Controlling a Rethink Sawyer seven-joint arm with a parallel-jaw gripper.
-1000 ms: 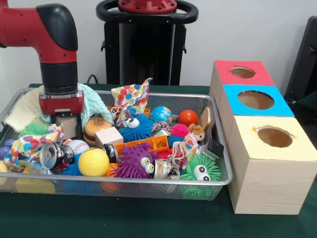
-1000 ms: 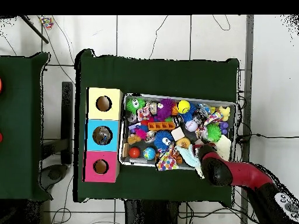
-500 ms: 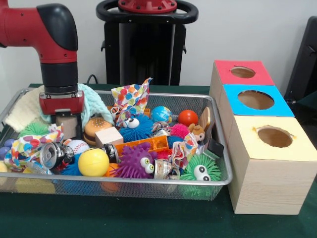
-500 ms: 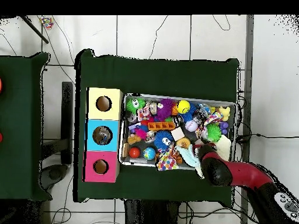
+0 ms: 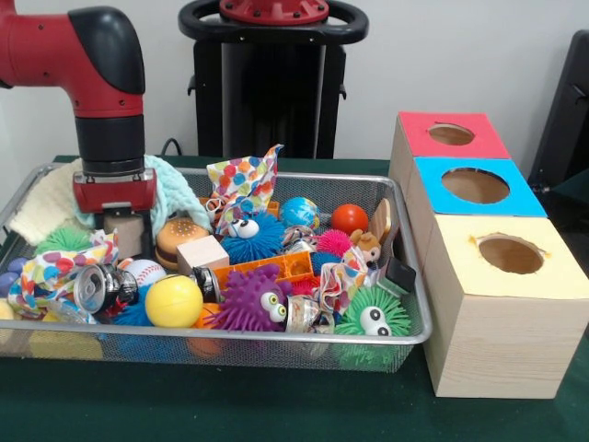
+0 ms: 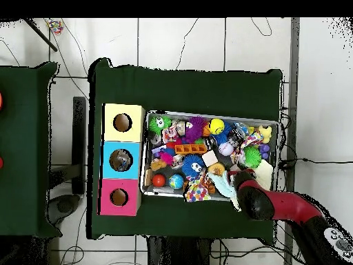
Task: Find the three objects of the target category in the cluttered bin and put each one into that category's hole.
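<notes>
Red arm's claw (image 5: pixel 127 235) is sunk among toys at the wire bin's (image 5: pixel 405 313) left, presumably searching; whether it grips anything I cannot tell. Three holed boxes (image 5: pixel 497 304) wait right.

Silver mesh bin (image 5: pixel 276 343) on a dark green counter (image 5: pixel 230 405); yellow ball (image 5: pixel 173 301), purple spiky toy (image 5: pixel 250 304), polka-dot cloth (image 5: pixel 241 189), red arm (image 5: pixel 55 51).

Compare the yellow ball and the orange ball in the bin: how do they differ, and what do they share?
The yellow ball looks larger than the orange ball. In the front view the yellow ball sits by the bin's near rim, beside the crushed can; the orange ball lies by the far wall, nearer the boxes. Both are smooth and round.
</notes>
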